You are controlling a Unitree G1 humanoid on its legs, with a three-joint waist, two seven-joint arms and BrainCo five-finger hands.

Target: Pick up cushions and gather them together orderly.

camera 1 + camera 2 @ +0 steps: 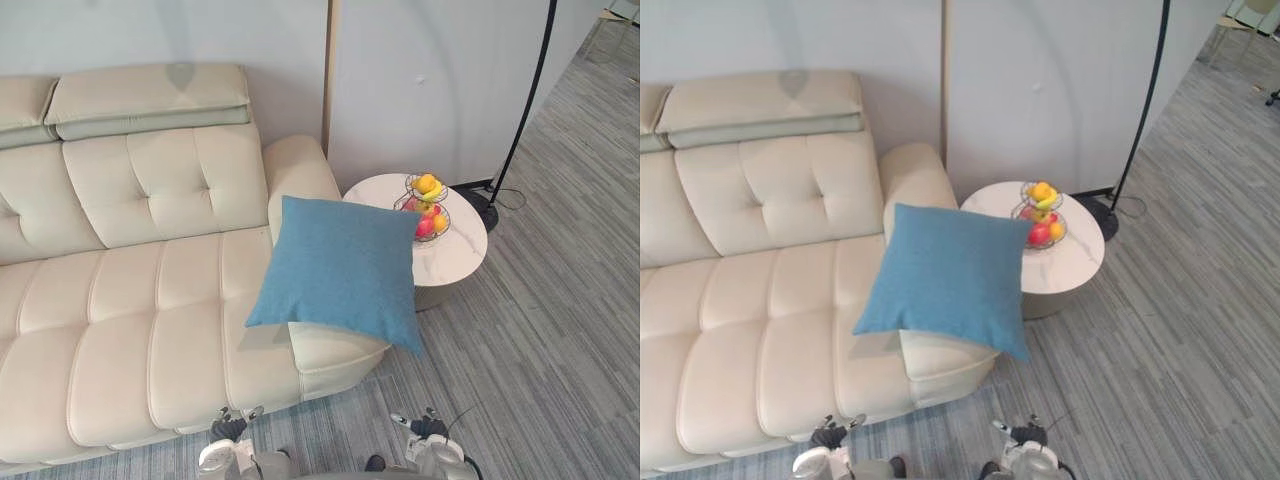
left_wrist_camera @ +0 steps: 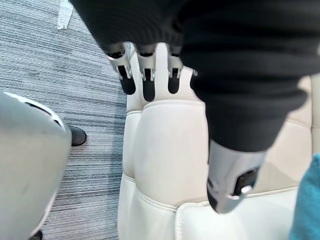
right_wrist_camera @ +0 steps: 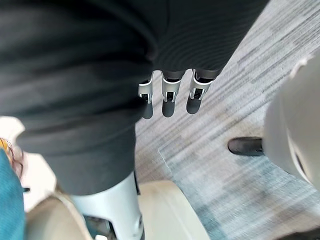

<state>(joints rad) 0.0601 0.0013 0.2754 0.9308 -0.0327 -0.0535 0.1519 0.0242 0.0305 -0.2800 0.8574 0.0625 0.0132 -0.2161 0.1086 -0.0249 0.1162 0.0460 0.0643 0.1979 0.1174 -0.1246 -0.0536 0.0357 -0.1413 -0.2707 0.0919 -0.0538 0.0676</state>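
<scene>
- Left eye view – cushion [image 1: 340, 268] leans on the sofa [image 1: 120, 330] arm, well apart from both hands down by the sofa front.
- Left hand [image 2: 148, 75] and right hand [image 3: 169, 95]: fingers straight, holding nothing.
- Basket [image 1: 427, 207] on the table [image 1: 462, 255] just beside the cushion – fruit [image 1: 428, 184] in it.

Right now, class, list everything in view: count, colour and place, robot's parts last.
sofa: one, cream, against the wall.
cushion: one, blue, leaning on the sofa's armrest.
side table: one, white, round, beside that armrest.
fruit basket: one, wire, yellow, red and orange fruit, on the side table.
floor lamp: one, black, behind the side table.
left hand: one, silver, fingers straight, low before the sofa.
right hand: one, silver, fingers straight, low over the grey floor.
</scene>
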